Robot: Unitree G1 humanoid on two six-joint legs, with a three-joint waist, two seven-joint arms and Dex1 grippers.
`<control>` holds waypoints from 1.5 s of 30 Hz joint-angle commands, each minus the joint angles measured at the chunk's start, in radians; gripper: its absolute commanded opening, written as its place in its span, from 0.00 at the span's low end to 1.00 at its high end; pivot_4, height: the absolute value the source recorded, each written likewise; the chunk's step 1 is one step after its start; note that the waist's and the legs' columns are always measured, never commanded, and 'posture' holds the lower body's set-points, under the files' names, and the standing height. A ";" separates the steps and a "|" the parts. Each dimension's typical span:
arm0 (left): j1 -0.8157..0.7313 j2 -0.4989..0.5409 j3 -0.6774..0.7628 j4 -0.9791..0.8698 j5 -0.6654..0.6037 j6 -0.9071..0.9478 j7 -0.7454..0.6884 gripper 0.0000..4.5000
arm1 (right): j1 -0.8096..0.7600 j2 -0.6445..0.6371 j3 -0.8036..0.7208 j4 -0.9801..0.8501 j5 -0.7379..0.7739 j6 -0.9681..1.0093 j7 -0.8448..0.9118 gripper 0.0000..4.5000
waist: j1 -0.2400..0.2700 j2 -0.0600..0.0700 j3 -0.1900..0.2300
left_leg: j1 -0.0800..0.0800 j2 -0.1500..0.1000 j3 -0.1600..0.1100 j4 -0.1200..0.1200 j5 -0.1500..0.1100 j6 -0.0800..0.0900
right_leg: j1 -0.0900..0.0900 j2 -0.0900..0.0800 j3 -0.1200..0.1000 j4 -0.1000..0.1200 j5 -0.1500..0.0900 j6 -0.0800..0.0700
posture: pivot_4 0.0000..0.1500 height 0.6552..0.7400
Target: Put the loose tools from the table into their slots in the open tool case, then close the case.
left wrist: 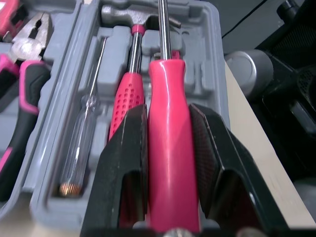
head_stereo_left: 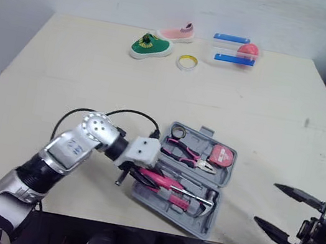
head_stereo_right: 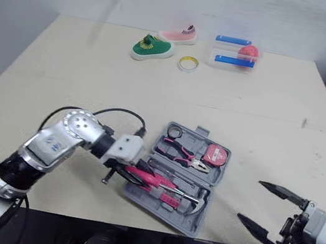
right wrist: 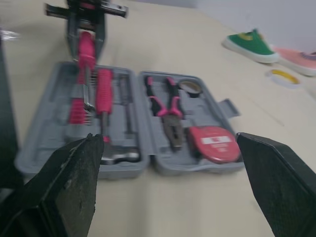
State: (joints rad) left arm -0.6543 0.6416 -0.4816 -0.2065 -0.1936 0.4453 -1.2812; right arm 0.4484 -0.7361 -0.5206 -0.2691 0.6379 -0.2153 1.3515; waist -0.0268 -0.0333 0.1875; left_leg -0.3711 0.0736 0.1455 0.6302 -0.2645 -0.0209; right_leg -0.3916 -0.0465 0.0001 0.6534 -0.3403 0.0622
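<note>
Pink screwdriver [left wrist: 168, 173] is clamped in the left claw [left wrist: 168, 112], lying lengthwise just beside the hammer [left wrist: 127, 94] over the tool case [head_stereo_left: 227, 177], with that claw tilted well off straight down; right claw [head_stereo_left: 267, 204] is spread wide, well apart.

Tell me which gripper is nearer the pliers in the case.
Left. The left gripper, shut on the pink screwdriver, hangs over the case half next to the pliers; the right gripper is open, beyond the case's right edge.
</note>
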 commanded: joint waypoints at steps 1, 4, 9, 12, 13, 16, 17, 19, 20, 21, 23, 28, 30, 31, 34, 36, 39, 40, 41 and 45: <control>-0.015 0.003 -0.031 -0.055 0.039 0.011 -0.001 0.13 | 0.047 -0.002 -0.013 -0.057 0.023 0.001 0.034 1.00 | 0.000 0.000 0.000 | 0.000 0.001 0.000 0.000 0.000 0.000 | 0.000 0.000 0.000 0.000 0.000 0.000 | 1.00 1.00; -0.015 0.006 -0.066 -0.074 0.061 0.027 -0.016 0.13 | 0.068 0.007 -0.017 -0.084 0.042 0.030 0.012 1.00 | -0.004 0.000 0.000 | 0.001 0.004 0.001 0.001 0.000 0.000 | 0.000 0.000 0.002 0.000 0.000 0.000 | 1.00 1.00; -0.024 0.008 -0.077 -0.092 0.070 0.062 -0.021 0.13 | 0.068 0.013 -0.017 -0.096 0.037 0.044 -0.009 1.00 | 0.000 0.000 0.000 | 0.001 0.006 0.001 0.001 -0.001 -0.001 | 0.000 0.000 0.001 0.000 0.000 -0.002 | 1.00 1.00; -0.020 0.002 -0.076 -0.090 0.078 0.061 -0.011 0.13 | 0.065 0.015 -0.013 -0.102 0.034 0.049 -0.020 1.00 | 0.000 0.000 0.000 | 0.001 0.006 0.001 0.001 -0.001 -0.001 | 0.000 0.000 0.001 0.000 -0.001 -0.002 | 1.00 1.00; -0.015 0.004 -0.085 -0.094 0.085 0.062 -0.015 0.13 | 0.062 0.017 -0.008 -0.104 0.029 0.050 -0.027 1.00 | 0.000 0.000 0.000 | 0.001 0.006 0.001 0.001 -0.001 -0.001 | 0.000 0.000 0.001 0.000 -0.001 -0.002 | 1.00 1.00; -0.007 0.003 -0.101 -0.092 0.100 0.062 -0.014 0.13 | 0.051 0.021 0.002 -0.112 0.022 0.055 -0.048 1.00 | -0.001 0.000 0.000 | 0.001 0.006 0.001 0.001 -0.001 0.000 | 0.000 0.000 0.001 0.000 -0.001 -0.002 | 1.00 1.00; -0.005 0.003 -0.103 -0.093 0.097 0.064 -0.018 0.13 | 0.049 0.022 0.004 -0.116 0.019 0.058 -0.053 1.00 | -0.001 0.000 0.000 | 0.001 0.006 0.001 0.001 -0.001 0.000 | 0.000 0.000 0.001 0.000 -0.001 -0.002 | 1.00 1.00; -0.003 -0.001 -0.102 -0.093 0.091 0.077 -0.018 0.13 | 0.044 0.022 0.009 -0.122 0.010 0.064 -0.065 1.00 | 0.000 0.000 0.000 | 0.001 0.006 0.001 0.001 -0.001 0.000 | 0.000 0.000 0.001 0.000 -0.001 -0.002 | 1.00 1.00; -0.004 -0.001 -0.103 -0.095 0.089 0.086 -0.019 0.13 | 0.043 0.021 0.011 -0.124 0.007 0.067 -0.069 1.00 | 0.000 0.000 0.000 | 0.001 0.006 0.001 0.001 -0.001 0.000 | 0.000 0.000 0.001 0.000 -0.001 -0.002 | 1.00 1.00; -0.004 -0.001 -0.104 -0.094 0.091 0.086 -0.019 0.13 | 0.041 0.020 0.013 -0.127 0.005 0.070 -0.074 1.00 | 0.000 0.000 0.000 | 0.001 0.006 0.001 0.001 -0.001 0.000 | 0.000 0.000 0.001 0.000 -0.001 -0.002 | 1.00 1.00; -0.004 -0.001 -0.105 -0.094 0.092 0.086 -0.020 0.13 | 0.039 0.019 0.014 -0.132 0.001 0.075 -0.083 1.00 | 0.000 0.000 0.000 | 0.001 0.006 0.001 0.001 -0.001 0.000 | 0.000 0.000 0.001 0.000 -0.001 -0.002 | 1.00 1.00; 0.002 -0.006 -0.108 -0.094 0.082 0.110 -0.022 0.24 | 0.031 0.018 0.016 -0.148 -0.007 0.099 -0.114 1.00 | 0.000 0.000 0.000 | 0.001 0.006 0.001 0.001 -0.001 -0.001 | 0.000 0.000 0.001 0.000 -0.001 -0.002 | 1.00 1.00; 0.007 -0.015 -0.093 -0.100 0.060 0.111 -0.022 0.45 | 0.026 0.022 0.015 -0.150 -0.008 0.106 -0.126 1.00 | 0.000 0.000 0.000 | 0.001 0.006 0.001 0.001 -0.001 -0.001 | 0.000 0.000 0.001 0.000 -0.001 -0.002 | 1.00 1.00; 0.009 -0.021 -0.083 -0.103 0.048 0.098 -0.022 0.53 | 0.024 0.025 0.015 -0.150 -0.007 0.109 -0.133 1.00 | 0.000 0.000 0.000 | 0.001 0.006 0.001 0.001 -0.001 -0.001 | 0.000 0.000 0.001 0.000 -0.001 -0.002 | 1.00 1.00; 0.013 -0.044 -0.041 -0.105 0.017 0.051 -0.016 0.78 | 0.023 0.027 0.021 -0.149 -0.011 0.111 -0.136 1.00 | 0.000 0.000 0.000 | 0.001 0.006 0.001 0.001 -0.001 -0.001 | 0.000 0.000 0.001 0.000 -0.001 -0.002 | 1.00 1.00; 0.014 -0.046 -0.011 -0.103 -0.019 0.033 -0.036 0.78 | 0.020 0.029 0.027 -0.142 -0.014 0.109 -0.136 1.00 | -0.001 0.000 0.000 | 0.001 0.006 0.001 0.001 -0.001 -0.001 | 0.000 0.000 0.001 0.000 -0.001 -0.002 | 1.00 1.00; 0.029 -0.047 0.040 -0.062 -0.069 -0.078 -0.086 0.78 | 0.016 0.036 0.037 -0.126 -0.022 0.099 -0.138 1.00 | -0.001 0.000 0.000 | 0.001 0.006 0.001 0.001 -0.001 -0.001 | 0.000 0.001 0.001 0.001 -0.001 -0.002 | 1.00 1.00; 0.035 -0.049 0.050 -0.043 -0.073 -0.131 -0.100 0.78 | 0.016 0.038 0.039 -0.121 -0.024 0.096 -0.137 1.00 | -0.002 0.000 0.000 | 0.001 0.006 0.001 0.001 -0.001 -0.001 | 0.000 0.001 0.001 0.001 -0.001 -0.002 | 1.00 1.00; 0.044 -0.061 0.066 -0.022 -0.092 -0.173 -0.115 0.78 | 0.018 0.041 0.041 -0.118 -0.025 0.095 -0.136 1.00 | -0.001 0.000 0.000 | 0.001 0.006 0.001 0.001 -0.001 -0.001 | 0.000 0.001 0.001 0.001 -0.001 -0.002 | 1.00 1.00; 0.092 -0.117 0.103 0.039 -0.162 -0.243 -0.150 0.49 | 0.031 0.055 0.042 -0.100 -0.036 0.083 -0.127 1.00 | 0.000 0.000 0.000 | 0.001 0.006 0.001 0.002 -0.001 -0.001 | 0.000 0.001 0.001 0.001 -0.001 -0.002 | 1.00 1.00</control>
State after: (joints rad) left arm -0.5700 0.5350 -0.3983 -0.1743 -0.3210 0.2421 -1.4126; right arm 0.4681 -0.6915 -0.4755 -0.3750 0.5985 -0.1117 1.2177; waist -0.0273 -0.0328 0.1873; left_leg -0.3705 0.0796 0.1464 0.6320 -0.2655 -0.0216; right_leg -0.3917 -0.0458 0.0009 0.6540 -0.3409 0.0602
